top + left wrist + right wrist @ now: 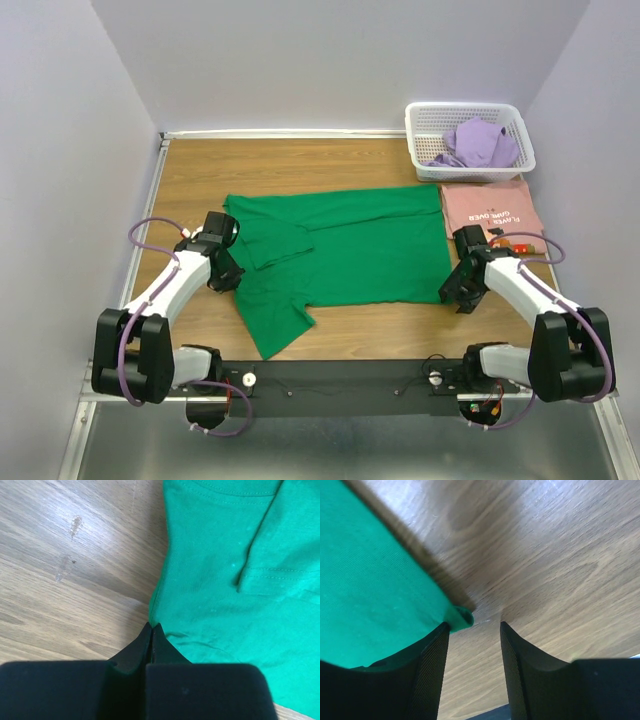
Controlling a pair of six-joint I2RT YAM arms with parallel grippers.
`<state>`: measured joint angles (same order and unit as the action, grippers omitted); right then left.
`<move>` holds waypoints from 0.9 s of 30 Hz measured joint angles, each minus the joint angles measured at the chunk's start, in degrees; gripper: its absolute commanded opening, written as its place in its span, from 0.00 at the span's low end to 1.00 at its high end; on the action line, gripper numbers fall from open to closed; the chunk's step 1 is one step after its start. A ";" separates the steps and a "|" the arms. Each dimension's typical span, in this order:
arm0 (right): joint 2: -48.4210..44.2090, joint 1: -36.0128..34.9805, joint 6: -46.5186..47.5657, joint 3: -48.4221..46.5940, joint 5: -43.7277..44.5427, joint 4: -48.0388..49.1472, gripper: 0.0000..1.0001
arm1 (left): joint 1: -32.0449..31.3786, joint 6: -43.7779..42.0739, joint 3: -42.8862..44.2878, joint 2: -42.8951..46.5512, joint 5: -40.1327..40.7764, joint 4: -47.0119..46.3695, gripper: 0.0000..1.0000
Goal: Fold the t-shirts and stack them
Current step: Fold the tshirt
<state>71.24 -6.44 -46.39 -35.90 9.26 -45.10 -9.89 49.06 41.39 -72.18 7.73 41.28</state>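
Finding the green t-shirt (350, 250) lying spread across the middle of the wooden table (200, 170); spotting the pink printed t-shirt (490, 210) lying folded just right of it, the lavender t-shirt (480, 143) bunched in the white lattice basket (460, 105) behind; catching the left gripper (151, 627) pressing closed at the green shirt's left edge, pinch unclear; catching the right gripper (475, 625) standing parted, the shirt's hem corner touching one finger.
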 measured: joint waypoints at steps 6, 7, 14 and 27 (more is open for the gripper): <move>0.17 0.00 -1.40 1.01 -0.13 1.49 0.47 | 0.00 -0.26 -0.04 0.48 -0.37 -0.07 0.00; 0.20 0.00 -1.64 1.05 -0.13 1.79 0.47 | 0.00 -0.28 -0.04 0.55 -0.42 -0.07 0.00; -0.26 0.00 -2.84 1.09 0.22 2.62 0.47 | 0.00 -0.46 -0.07 1.73 -0.74 -0.04 0.00; -3.43 0.00 -4.52 1.09 0.55 3.50 0.47 | 0.00 -0.83 -0.09 1.81 -0.76 -0.02 0.00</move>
<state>67.81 -6.44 -50.92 -34.81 9.80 -41.60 -9.89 48.23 41.30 -70.37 6.96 41.25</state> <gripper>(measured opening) 0.471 0.010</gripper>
